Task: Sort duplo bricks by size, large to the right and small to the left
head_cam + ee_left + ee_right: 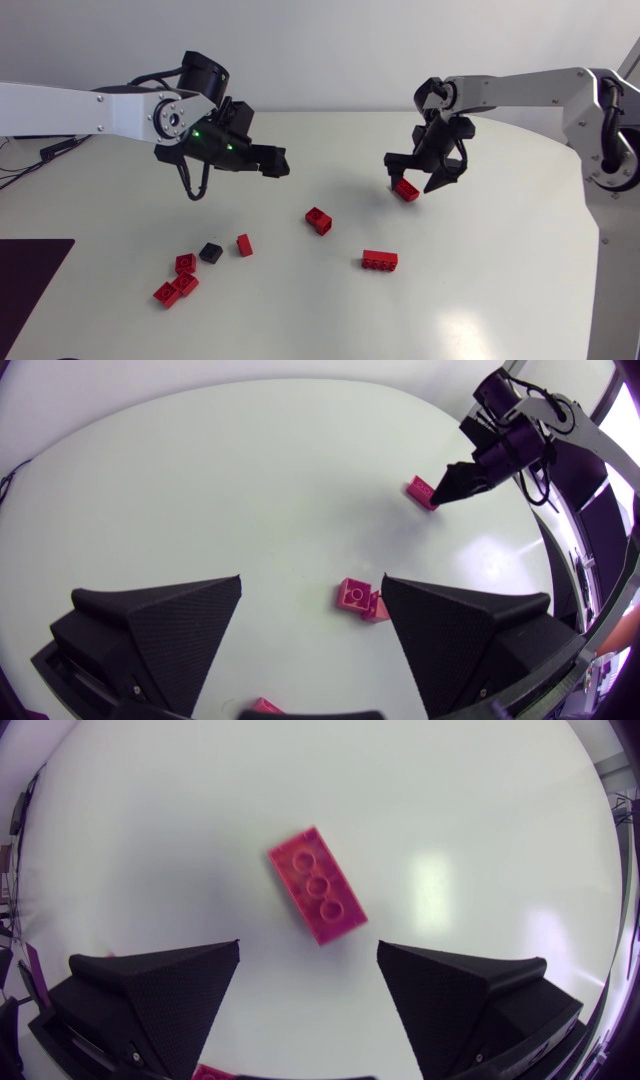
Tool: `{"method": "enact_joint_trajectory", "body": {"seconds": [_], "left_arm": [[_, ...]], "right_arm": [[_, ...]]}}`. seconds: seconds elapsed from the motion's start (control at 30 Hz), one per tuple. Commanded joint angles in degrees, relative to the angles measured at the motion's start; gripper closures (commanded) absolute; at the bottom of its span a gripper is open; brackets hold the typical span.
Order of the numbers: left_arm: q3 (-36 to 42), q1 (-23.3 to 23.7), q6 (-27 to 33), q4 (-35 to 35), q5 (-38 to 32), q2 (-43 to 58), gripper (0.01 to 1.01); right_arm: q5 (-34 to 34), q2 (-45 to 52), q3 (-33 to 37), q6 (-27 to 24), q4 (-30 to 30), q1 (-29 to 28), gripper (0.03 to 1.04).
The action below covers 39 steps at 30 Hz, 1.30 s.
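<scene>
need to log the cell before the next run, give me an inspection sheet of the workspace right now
surface: white table, no marks or spills seen
job's things: long red brick near the middle; loose red brick at the right pincer's tips; mid-table red brick; small red bricks grouped at the left, with a black brick and an upright red brick beside them
clutter: dark flat patch at the left edge, cannot tell what it is
grippers: left pincer open, holding nothing; right pincer open, not gripping
cables: black cable loop hanging under the left arm's wrist
surroundings: wall behind the table, dark equipment beyond its right edge
</scene>
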Motion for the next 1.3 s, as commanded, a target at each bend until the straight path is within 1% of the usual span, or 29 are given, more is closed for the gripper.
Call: {"method": "enact_joint_trajectory", "body": {"seconds": [0.0,0.07,0.2,0.43,0.5,0.57,0.6,0.7,0.73,0.77,0.8,0.93,1.07,1.13,1.17,1.23,1.27], "left_arm": [[-0.73,0.48,0.66,-0.44,-0.13,-1.1,0.056],[-0.82,0.48,0.74,-0.44,-0.13,-1.28,0.056],[-1.17,0.92,0.92,-0.44,-0.13,-1.28,0.056],[-1.87,1.44,1.54,-0.36,-0.13,-1.37,0.056],[-1.96,1.36,1.54,-0.36,-0.05,-1.37,0.056],[-2.13,1.18,1.54,-0.36,-0.05,-1.37,0.056],[-2.13,1.09,1.54,-0.36,-0.05,-1.37,0.056],[-2.22,0.92,1.45,-0.36,-0.05,-1.46,0.056],[-2.4,0.83,1.45,-0.36,-0.05,-1.54,0.056],[-2.49,0.74,1.45,-0.36,-0.05,-1.72,0.056],[-2.57,0.74,1.45,-0.36,-0.05,-1.72,0.056],[-2.84,0.39,1.18,-0.36,0.04,-1.9,0.056],[-3.54,0.04,1.18,-0.27,0.04,-2.86,0.056],[-3.72,-0.23,1.18,-0.27,0.04,-2.95,0.056],[-3.8,-0.31,1.18,-0.27,0.04,-3.04,0.056],[-3.89,-0.75,1.1,-0.27,0.04,-3.13,0.056],[-3.89,-1.1,1.01,-0.27,0.04,-3.21,0.056]], "right_arm": [[1.13,2.53,4.52,-0.08,-0.71,-0.15,0.07],[2.45,3.94,6.9,-0.52,-0.71,-0.06,0.07],[7.81,9.3,13.75,-0.88,-2.9,-0.59,0.07],[8.6,12.02,13.49,-2.28,-2.99,-0.76,0.07],[8.6,11.58,11.99,-2.72,-3.17,-0.41,0.12],[8.6,10.18,9.8,-3.34,-2.99,0.2,0.15],[8.6,9.56,9.0,-3.51,-2.81,0.47,0.19],[8.6,6.84,5.4,-3.6,-1.58,0.56,0.39],[8.6,5.52,3.56,-3.69,-0.88,0.56,0.44],[8.6,4.11,1.45,-3.95,-0.18,0.64,0.47],[8.6,2.62,-0.93,-4.13,0.26,0.82,0.47],[8.51,-3.71,-10.42,-4.48,1.93,0.99,0.47],[7.64,-14.34,-24.57,-5.53,5.01,1.26,0.47],[6.76,-19.0,-30.28,-5.71,5.18,1.26,0.44],[5.88,-21.29,-32.83,-5.97,5.1,1.26,0.36],[4.47,-24.89,-36.96,-5.97,4.48,1.35,0.14],[3.86,-26.03,-38.19,-5.88,3.78,1.43,0.11]]}}
